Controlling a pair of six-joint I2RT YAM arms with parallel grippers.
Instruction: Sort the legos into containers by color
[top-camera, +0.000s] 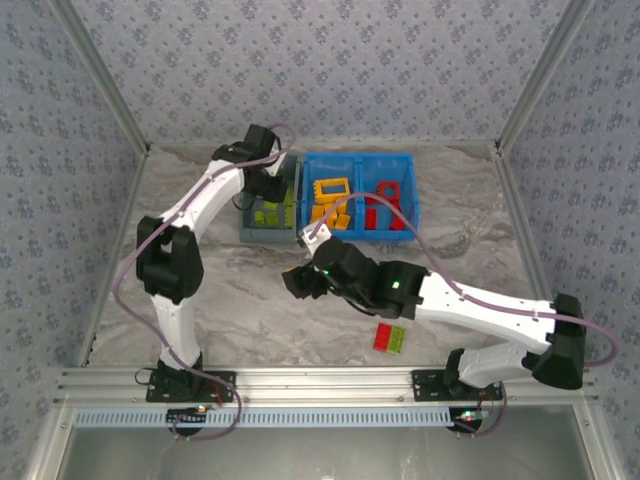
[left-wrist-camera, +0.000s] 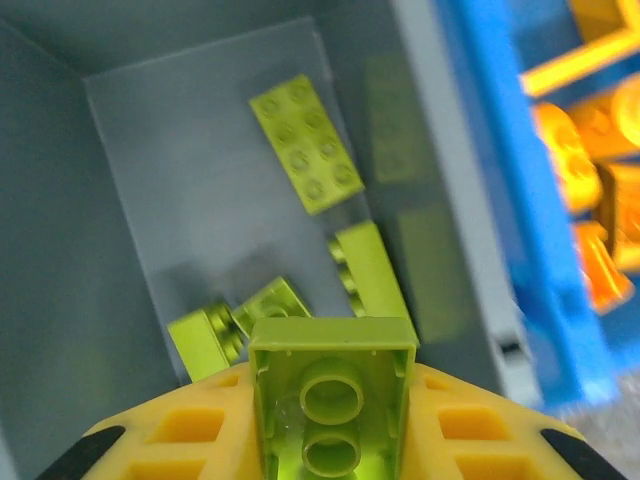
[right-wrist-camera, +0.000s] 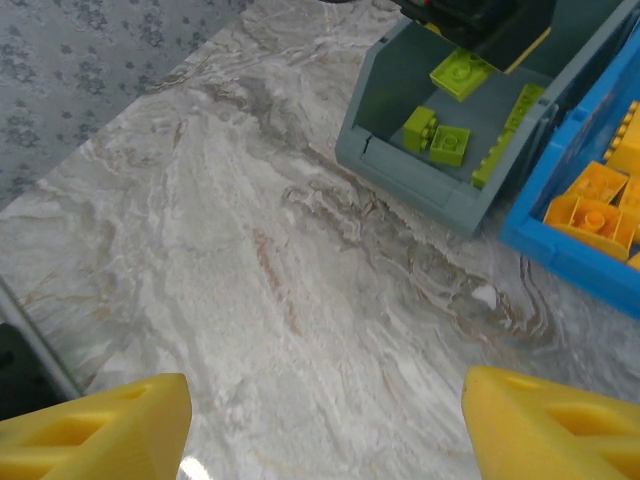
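My left gripper hangs over the dark grey bin and is shut on a lime green lego, seen from its hollow underside. Several green legos lie on the bin's floor. The blue tray stands right of the bin, with orange-yellow legos in its left compartment and red legos in its right one. My right gripper is open above bare table, with nothing between its yellow fingers. A red lego and a green lego lie together near the front edge.
The grey bin and the blue tray's corner lie ahead and to the right of my right gripper. The marble table is walled on three sides by patterned panels. A metal rail runs along the near edge.
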